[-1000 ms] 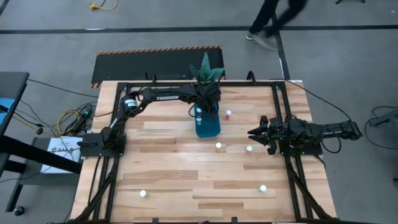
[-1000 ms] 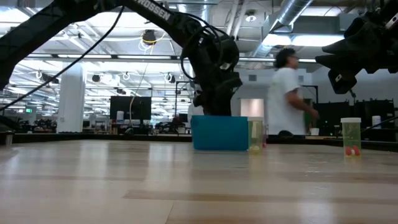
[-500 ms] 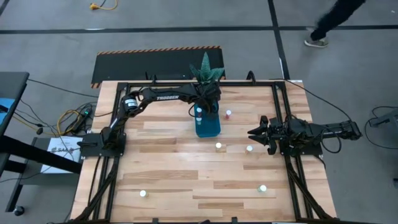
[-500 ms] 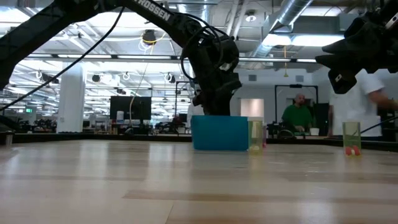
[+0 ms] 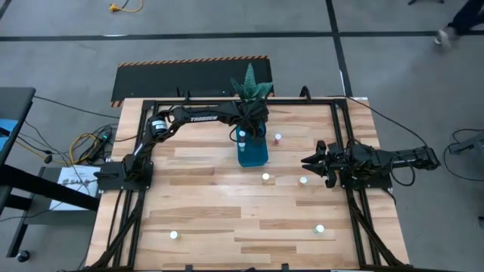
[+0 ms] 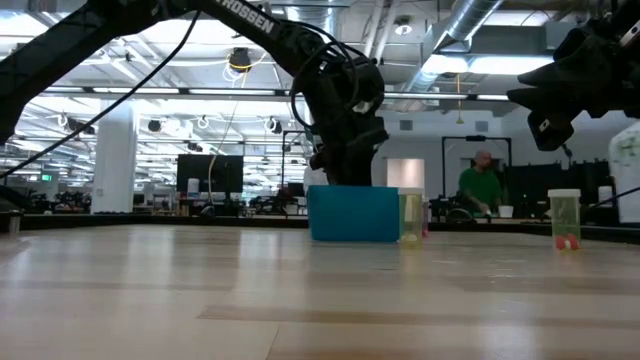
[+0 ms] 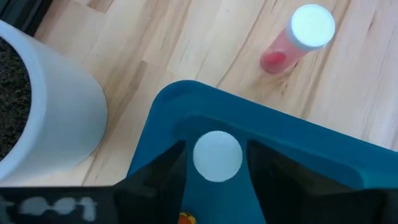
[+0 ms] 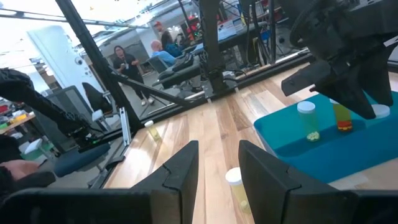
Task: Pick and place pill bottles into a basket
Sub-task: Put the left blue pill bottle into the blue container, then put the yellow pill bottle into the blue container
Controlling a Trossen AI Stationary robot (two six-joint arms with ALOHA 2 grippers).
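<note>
I can read one marking: white "TROSSEN" lettering on the left arm (image 5: 203,118), toward 12 o'clock on the desk. In the low view only "ROSSEN" shows on that arm. Nothing else is legible to me.

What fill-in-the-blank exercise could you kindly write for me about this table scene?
1. The left gripper hangs above the basket, which stands beside a white ___ holding a plant.
2. The right gripper waits at the right edge of the table with its fingers ___.
3. In the high view, ___ white-capped pill bottles sit on the table outside the basket.

Missing words: pot; open; five.
</note>
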